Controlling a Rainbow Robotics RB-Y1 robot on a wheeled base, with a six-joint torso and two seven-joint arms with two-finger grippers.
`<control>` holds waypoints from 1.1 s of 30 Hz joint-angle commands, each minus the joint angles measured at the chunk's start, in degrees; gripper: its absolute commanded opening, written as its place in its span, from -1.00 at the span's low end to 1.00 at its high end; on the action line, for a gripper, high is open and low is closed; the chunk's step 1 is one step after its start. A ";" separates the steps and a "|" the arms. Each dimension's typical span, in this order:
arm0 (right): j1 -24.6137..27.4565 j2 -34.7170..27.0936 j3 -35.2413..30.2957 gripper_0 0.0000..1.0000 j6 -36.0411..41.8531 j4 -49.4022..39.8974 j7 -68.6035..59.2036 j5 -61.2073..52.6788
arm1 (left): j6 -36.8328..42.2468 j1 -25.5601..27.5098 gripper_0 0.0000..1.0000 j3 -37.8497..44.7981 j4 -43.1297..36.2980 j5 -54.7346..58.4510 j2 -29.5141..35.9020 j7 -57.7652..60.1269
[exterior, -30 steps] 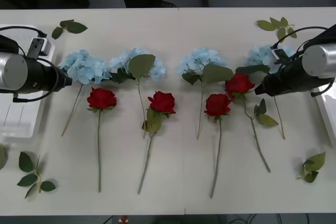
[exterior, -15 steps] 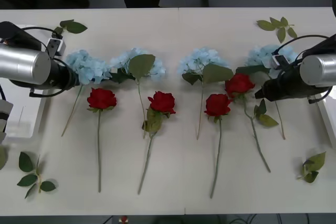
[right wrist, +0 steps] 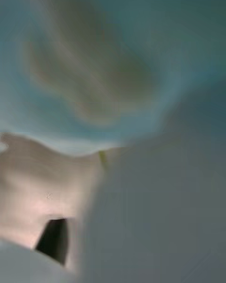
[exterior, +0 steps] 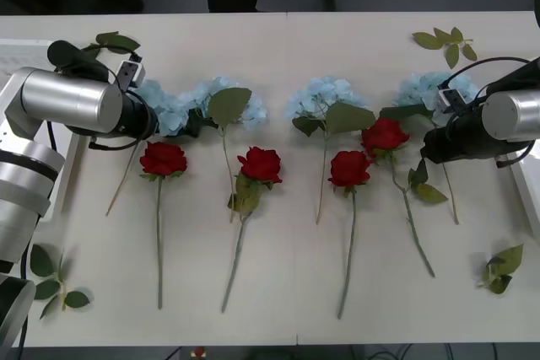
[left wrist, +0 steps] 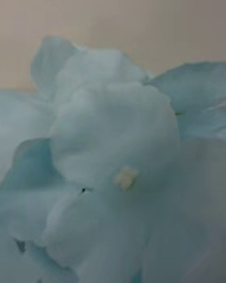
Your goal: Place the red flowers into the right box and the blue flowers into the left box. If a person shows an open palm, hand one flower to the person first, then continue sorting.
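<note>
Left gripper [exterior: 150, 120] pressed against the leftmost blue flower [exterior: 164, 105], petals at 3 o'clock of the jaws. Right gripper [exterior: 428, 149] beside the rightmost blue flower [exterior: 422, 88], bloom at 12 o'clock. Jaw state on both: cannot tell. Red flowers [exterior: 260, 163] flat on desk [exterior: 278, 292].

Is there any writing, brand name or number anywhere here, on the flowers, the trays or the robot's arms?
None can be read. The blue flowers, red flowers, left box and table bear no text, and nothing shows on the silver arms behind the left gripper and right gripper.
</note>
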 commanded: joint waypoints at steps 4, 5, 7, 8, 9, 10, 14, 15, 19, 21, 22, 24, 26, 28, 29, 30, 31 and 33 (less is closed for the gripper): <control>0.36 -1.69 0.01 -1.00 0.05 -1.32 -1.23 -0.22 | -1.09 -0.67 1.00 -1.69 0.76 1.23 -0.43 -1.99; 0.36 -1.87 0.01 -1.00 0.14 -1.49 -1.23 -0.31 | -1.09 -0.58 1.00 -1.78 0.76 1.31 -0.43 -1.99; 0.36 -2.66 0.01 -1.00 0.41 -2.20 -1.23 -0.57 | -1.09 -0.06 1.00 -1.69 0.76 1.49 -0.52 -2.08; 0.36 -3.27 0.01 -1.00 0.67 -2.90 -1.32 -0.66 | -1.09 0.29 1.00 -1.69 0.76 1.49 -0.52 -2.08; 0.36 -4.15 0.01 -1.00 1.11 -3.87 -1.41 -0.75 | -1.09 0.73 1.00 -1.69 0.76 1.58 -0.52 -2.17; 0.36 -5.12 -0.08 -1.00 1.55 -4.92 -1.41 -0.83 | -1.17 1.17 1.00 -1.52 0.76 1.58 -0.52 -2.17; 0.36 -8.46 -1.04 -1.00 3.13 -8.26 -0.97 -1.36 | -1.61 2.40 0.96 -0.81 0.76 1.49 -0.52 -2.52; 0.36 -9.25 -1.39 -1.00 3.48 -9.05 -0.88 -1.54 | -1.88 2.67 0.89 -0.64 0.67 1.49 -0.52 -2.52; 0.36 -12.06 -3.59 -1.00 4.89 -12.57 0.35 -3.56 | -2.93 3.63 0.40 -0.11 0.76 1.40 -0.52 -2.78; 0.36 -13.29 -6.40 -1.00 5.94 -14.06 4.48 -6.99 | -3.11 3.99 -0.23 0.07 0.76 1.31 -0.43 -2.96; 0.27 -13.47 -7.37 -1.00 6.47 -14.41 5.80 -8.04 | -3.11 4.07 -0.42 0.15 0.67 1.31 -0.52 -2.96; 0.36 -13.56 -11.77 -1.00 9.20 -15.38 11.51 -12.44 | -3.37 4.16 -1.00 0.51 0.76 1.31 -0.52 -2.96; 0.36 -13.12 -15.19 -1.00 11.74 -16.35 15.38 -16.30 | -3.37 4.16 -1.00 0.86 0.67 1.31 -0.43 -2.96; 0.36 -12.33 -18.53 -1.00 14.47 -17.58 18.01 -20.61 | -3.37 4.07 -1.00 1.39 0.67 1.40 -0.34 -3.14; 0.36 -11.80 -20.38 -1.00 16.14 -17.67 19.42 -25.36 | -3.37 3.99 -1.00 1.74 0.49 1.58 -0.17 -3.31; 0.36 -11.18 -21.78 -1.00 17.37 -17.67 20.30 -29.57 | -3.19 3.81 -1.00 2.00 0.32 1.93 0.01 -3.40; 0.36 -10.74 -22.84 -1.00 18.51 -17.67 21.09 -33.18 | -2.84 3.72 -1.00 2.26 -0.03 2.19 0.27 -3.40; 0.27 -9.95 -23.72 -1.00 19.74 -17.67 21.97 -37.75 | -1.52 3.55 -1.00 2.79 -1.18 2.54 0.71 -3.49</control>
